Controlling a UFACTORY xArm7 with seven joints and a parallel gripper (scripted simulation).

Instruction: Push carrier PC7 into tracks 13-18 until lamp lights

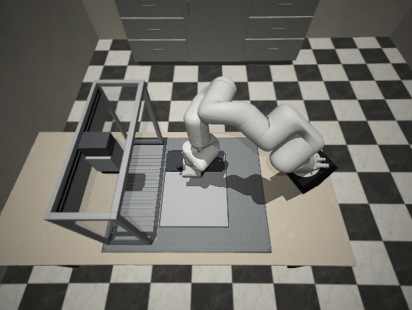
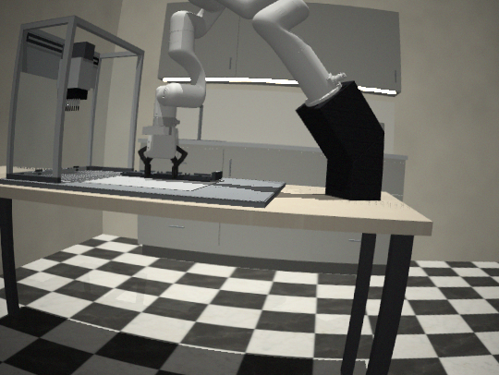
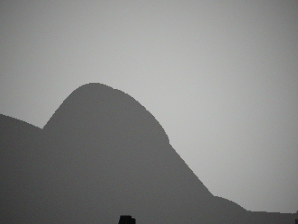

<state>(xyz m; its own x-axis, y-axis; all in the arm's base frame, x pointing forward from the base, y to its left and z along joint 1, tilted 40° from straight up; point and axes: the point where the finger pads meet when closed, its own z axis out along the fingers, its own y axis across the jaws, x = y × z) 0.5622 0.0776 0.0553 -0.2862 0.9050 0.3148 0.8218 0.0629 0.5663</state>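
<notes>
Gripper spread wide, nothing in it, pointing straight down over the carrier, fingers spread along its length. Carrier is a flat dark bar on the grey plate, just in front of the far end of the rails, not in the tracks. Wrist view shows only grey surface and shadow. All on the bench.
</notes>
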